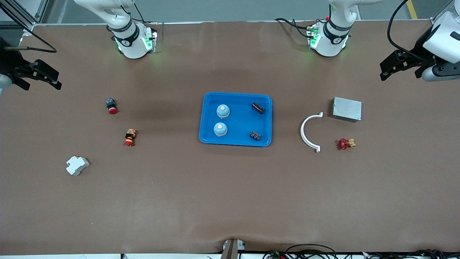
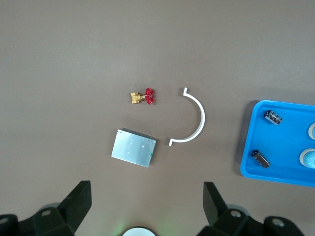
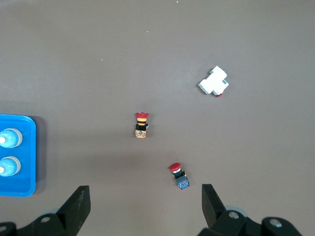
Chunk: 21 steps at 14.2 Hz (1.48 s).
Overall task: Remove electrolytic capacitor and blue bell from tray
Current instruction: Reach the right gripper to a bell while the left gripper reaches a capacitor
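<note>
Waiting with fingers spread wide and empty, the left gripper [image 1: 395, 66] and right gripper [image 1: 39, 75] hang well clear of the tray [image 1: 208, 118], where the electrolytic capacitor [image 1: 257, 108] and two blue bells [image 1: 223, 111] sit untouched, unobstructed.

The tray [image 1: 236, 142] sits mid-worktop [image 1: 230, 198], well apart from both sets of fingers. In it, two bells [image 1: 223, 111] lie toward the right arm's end, the electrolytic capacitor [image 1: 258, 108] toward the left arm's.
</note>
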Each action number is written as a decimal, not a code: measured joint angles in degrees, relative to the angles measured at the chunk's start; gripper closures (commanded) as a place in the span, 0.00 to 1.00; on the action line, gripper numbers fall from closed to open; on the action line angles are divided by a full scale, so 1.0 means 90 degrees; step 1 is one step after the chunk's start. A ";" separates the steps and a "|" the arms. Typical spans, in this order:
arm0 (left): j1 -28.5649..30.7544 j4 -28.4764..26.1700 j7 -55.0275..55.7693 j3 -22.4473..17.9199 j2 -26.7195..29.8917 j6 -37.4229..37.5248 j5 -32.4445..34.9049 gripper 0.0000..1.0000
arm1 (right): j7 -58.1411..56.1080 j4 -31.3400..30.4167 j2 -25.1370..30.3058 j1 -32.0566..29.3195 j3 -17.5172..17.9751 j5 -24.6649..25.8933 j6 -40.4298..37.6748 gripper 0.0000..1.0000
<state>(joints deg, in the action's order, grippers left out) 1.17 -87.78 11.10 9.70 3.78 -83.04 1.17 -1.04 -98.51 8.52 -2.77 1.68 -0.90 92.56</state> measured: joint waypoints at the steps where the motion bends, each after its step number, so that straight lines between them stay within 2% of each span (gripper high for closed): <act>1: -0.0002 0.0000 0.0000 0.0000 -0.0001 0.0000 0.0000 0.00 | 0.0007 0.0008 -0.0003 0.0000 0.0000 0.0000 0.0000 0.00; 7: -0.0005 0.0000 0.0012 0.0001 -0.0006 0.0000 0.0000 0.00 | 0.0138 0.0060 -0.0065 0.0000 0.0001 -0.0015 0.0000 0.00; 10: -0.0009 -0.0001 0.0012 0.0006 -0.0096 -0.0008 0.0000 0.00 | 0.1001 0.0060 -0.0092 0.0220 0.0013 -0.0059 -0.0019 0.00; 13: -0.0046 -0.0005 0.0239 0.0198 -0.0289 -0.0108 -0.0002 0.00 | 0.2576 0.0054 -0.0119 0.0927 0.0035 -0.0151 -0.0089 0.00; 17: -0.0123 -0.0202 0.1473 0.0858 -0.0541 -0.0638 -0.0055 0.00 | 0.5048 -0.0106 -0.0236 0.2114 0.0076 -0.0281 0.0086 0.00; 21: -0.0161 -0.0330 0.2207 0.1407 -0.0973 -0.1154 -0.0078 0.00 | 0.7226 -0.0205 -0.0687 0.3292 0.0085 -0.0288 0.0647 0.00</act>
<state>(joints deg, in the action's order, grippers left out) -0.27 -90.75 30.96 22.36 -4.98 -93.42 0.47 63.99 -100.36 2.33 26.86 2.44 -3.50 98.38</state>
